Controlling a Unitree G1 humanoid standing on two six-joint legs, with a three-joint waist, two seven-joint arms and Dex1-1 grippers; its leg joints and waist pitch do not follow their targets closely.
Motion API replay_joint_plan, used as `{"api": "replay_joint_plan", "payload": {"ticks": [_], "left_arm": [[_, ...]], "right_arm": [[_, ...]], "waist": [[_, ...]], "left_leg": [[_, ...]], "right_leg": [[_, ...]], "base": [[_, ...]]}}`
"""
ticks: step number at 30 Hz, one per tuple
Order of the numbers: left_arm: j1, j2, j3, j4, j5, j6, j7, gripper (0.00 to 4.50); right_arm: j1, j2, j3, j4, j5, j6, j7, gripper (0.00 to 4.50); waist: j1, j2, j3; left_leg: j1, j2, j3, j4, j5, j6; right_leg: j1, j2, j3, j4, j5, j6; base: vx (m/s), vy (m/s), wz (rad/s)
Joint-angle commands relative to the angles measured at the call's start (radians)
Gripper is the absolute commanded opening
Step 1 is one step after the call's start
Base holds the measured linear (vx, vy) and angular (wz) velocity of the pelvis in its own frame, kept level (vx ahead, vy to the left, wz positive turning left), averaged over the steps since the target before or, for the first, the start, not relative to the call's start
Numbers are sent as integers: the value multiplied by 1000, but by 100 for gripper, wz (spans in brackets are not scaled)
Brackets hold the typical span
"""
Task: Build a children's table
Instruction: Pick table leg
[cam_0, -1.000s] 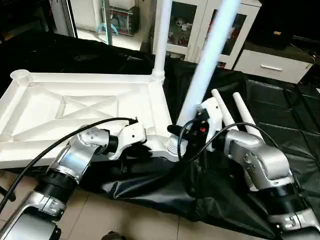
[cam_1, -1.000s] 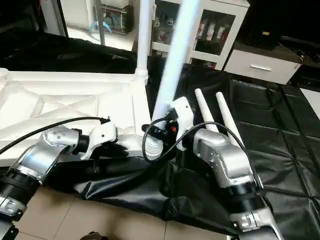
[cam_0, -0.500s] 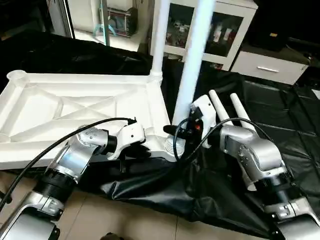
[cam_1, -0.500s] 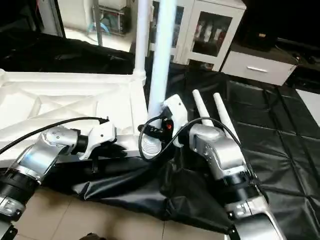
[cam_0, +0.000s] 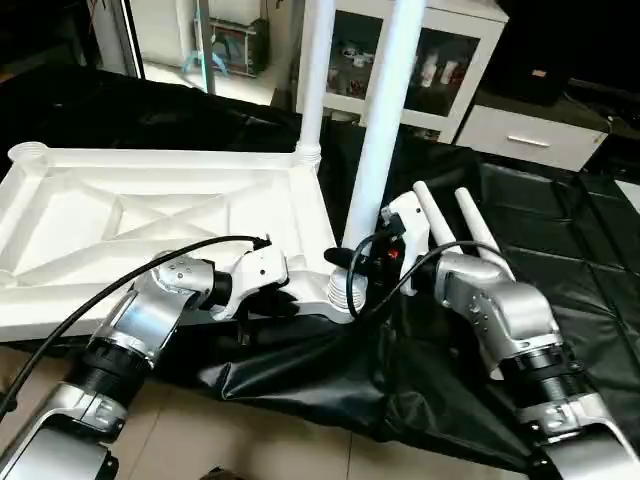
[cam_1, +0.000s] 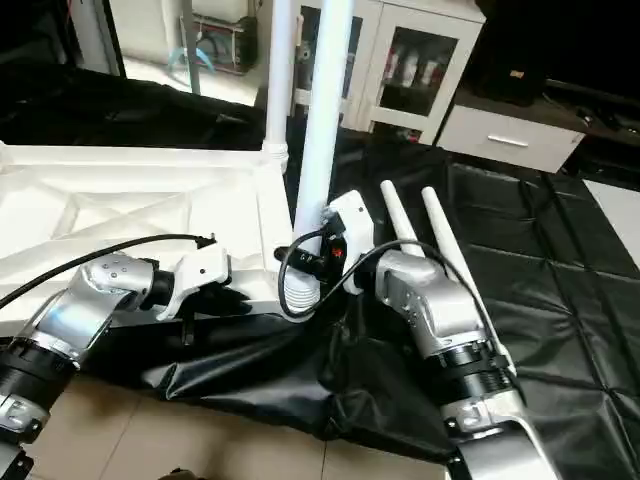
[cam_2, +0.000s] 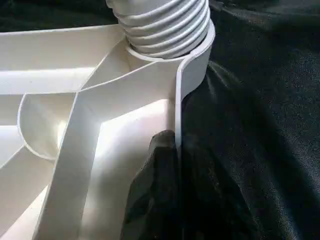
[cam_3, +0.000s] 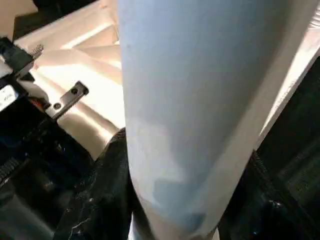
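Fingers of the left gripper pinch the rim of the upside-down white plastic ribbed table top near its corner socket. Right wrist view: black fingers clasp a long white tapered tube leg. Head views: that leg stands upright in the near corner socket; two spare white legs lie on black sheeting.

Leg: a thick white tube leg runs from the top edge down to the bottom centre of the frame, very close.
Fingers: dark fingers sit at both sides of the leg in the lower part, closed around it.
Table top: the white ribbed underside lies at the upper left, behind the leg.
Other gripper: black parts with a small metal bracket at the left edge.
Cover: black sheet at the right.
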Motion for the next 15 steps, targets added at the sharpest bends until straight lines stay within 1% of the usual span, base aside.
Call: {"api": "replay_joint_plan", "payload": {"ticks": [1,3,9,10,11,12,14,15], "left_arm": [[14,-27,18,9,-45,-2,4,0],[6,-29,27,19,-49,-5,10,0],[-3,-33,39,26,-57,-5,19,0],[-7,-37,47,29,-60,-5,29,0],[-16,-44,61,38,-66,-5,44,0],[-18,-45,64,39,-68,-5,47,0],[-21,-48,69,42,-70,-6,52,0],[-21,-48,69,42,-70,-6,52,0]], "right_arm": [[37,-16,-23,82,-35,-12,-54,186],[60,-11,-41,97,-30,-41,-54,186],[82,-8,-63,107,-23,-71,-46,186],[89,-6,-74,104,-16,-85,-44,186],[101,-5,-89,92,-3,-98,-39,186],[104,-4,-93,90,-1,-101,-38,186],[108,-4,-99,86,3,-106,-36,186],[108,-4,-99,86,3,-106,-36,186]], "waist": [[2,5,-47],[2,5,-47],[0,6,-45],[1,6,-45],[1,4,-45],[2,5,-45],[1,4,-46],[2,4,-48]], "left_leg": [[34,24,-18,-88,-401,-70],[34,24,-17,-88,-399,-68],[34,25,-20,-91,-422,-68],[36,26,-19,-91,-428,-68],[35,25,-19,-91,-429,-68],[35,26,-19,-91,-430,-67],[31,25,-21,-93,-420,-64],[32,25,-20,-93,-407,-62]], "right_leg": [[5,-40,17,-94,-310,-169],[5,-40,18,-94,-302,-170],[4,-40,17,-97,-331,-166],[1,-41,18,-99,-333,-166],[3,-41,18,-99,-333,-165],[3,-41,18,-100,-334,-165],[7,-42,17,-98,-327,-165],[7,-41,17,-98,-311,-166]], "base": [[0,0,0],[0,0,0],[0,0,0],[0,0,0],[0,0,0],[0,0,0],[0,0,0],[0,0,0]]}}
